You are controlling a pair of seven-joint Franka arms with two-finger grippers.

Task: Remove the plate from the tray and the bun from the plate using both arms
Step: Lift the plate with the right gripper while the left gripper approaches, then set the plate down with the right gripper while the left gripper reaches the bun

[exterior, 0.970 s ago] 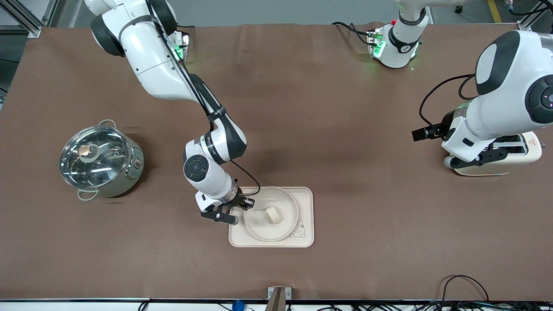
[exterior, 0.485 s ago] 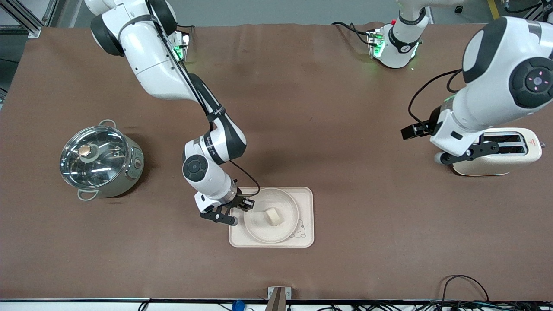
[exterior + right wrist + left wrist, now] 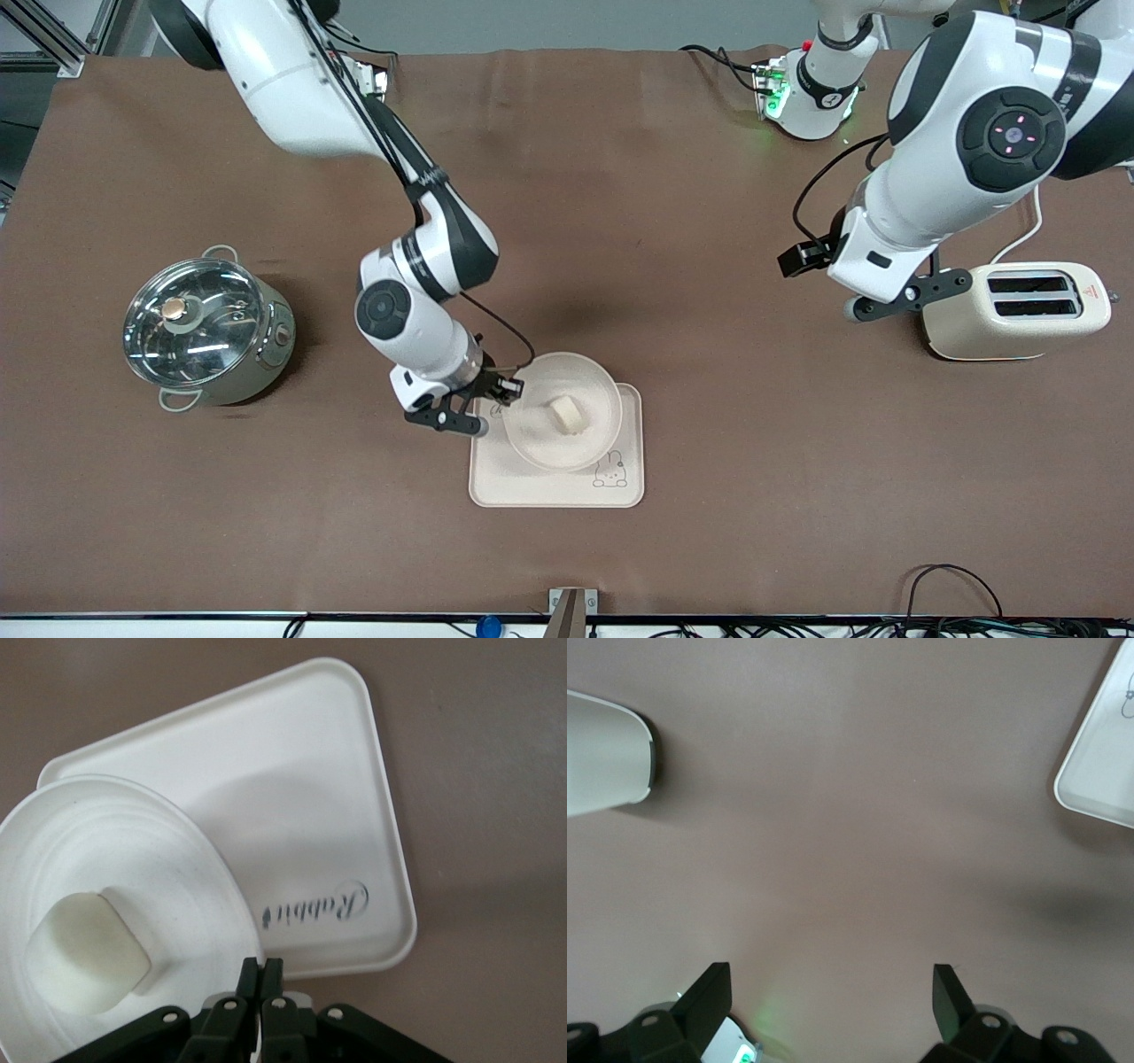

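Front view, read from the pot [image 3: 205, 330] at the right arm's end of the table toward the toaster [image 3: 1019, 310] at the left arm's end: we see first the right gripper [image 3: 485, 406] with its fingers closed on the rim of the plate [image 3: 532, 434]. The plate is lifted and hangs over the tray [image 3: 620, 487], whose bunny drawing now shows free beside the plate edge. The bun [image 3: 568, 415] sits on the plate, a little away from the closed fingers. In the right wrist view the same fingers [image 3: 259, 979] pinch the plate rim just beside the bun [image 3: 89, 952], and the tray [image 3: 310, 815] with its "Rabbit" lettering lies below. Further along, the left gripper [image 3: 895, 297] hangs over bare table near the toaster, its fingers [image 3: 709, 997] wide open and holding nothing. We judge the task is in its first part: the plate is raised but not yet set down off the tray, and the bun must afterwards be taken from the plate, probably by the left arm.
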